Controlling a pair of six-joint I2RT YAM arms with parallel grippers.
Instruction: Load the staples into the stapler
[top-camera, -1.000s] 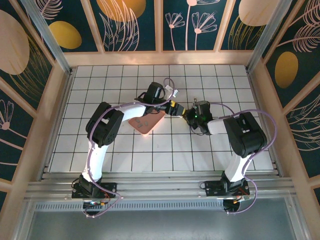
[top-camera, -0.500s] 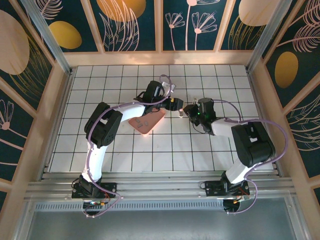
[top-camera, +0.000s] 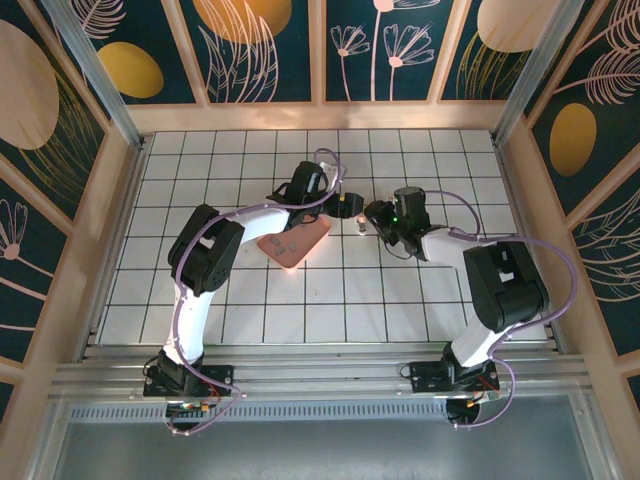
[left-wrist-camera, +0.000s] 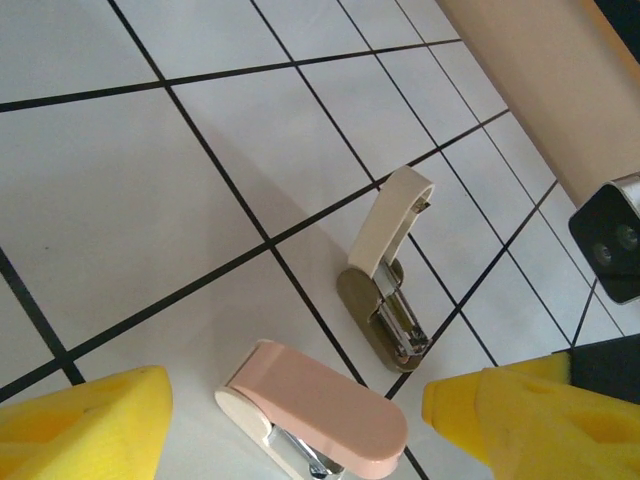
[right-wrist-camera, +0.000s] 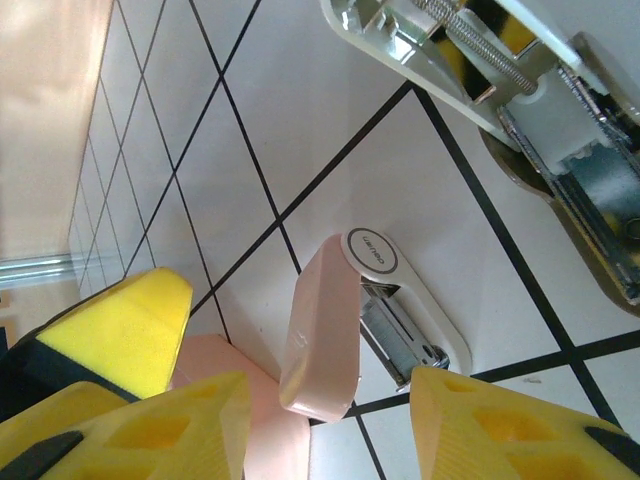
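- The table (top-camera: 215, 315) is spreading out under me as one flat white surface, glossy and ruled into squares by thin black lines.
- I am reaching in with two claws, each with blocky yellow foam pads (left-wrist-camera: 85, 420). I am holding my left claw (left-wrist-camera: 295, 415) wide, with nothing between the pads, above the staplers. I am holding my right claw (right-wrist-camera: 330, 430) parted more narrowly, also gripping nothing, and it is facing the left one from the side of the right edge.
- One pink tray (top-camera: 293, 243) is lying near the table's middle, toward the left edge from the staplers. It is thin, matte and round-cornered.
- Two staplers are sitting just beside each other, not touching, near the middle and a little toward the far edge. The pink stapler (right-wrist-camera: 320, 340) is showing a smooth rounded lid swung up off a white base with a shiny metal channel. The beige stapler (left-wrist-camera: 385, 240) is raising a cream lid over an olive oval base, baring its steel channel and spring.
- The staples (top-camera: 290, 240) are showing as faint grey flecks on the tray, too small for me to count.
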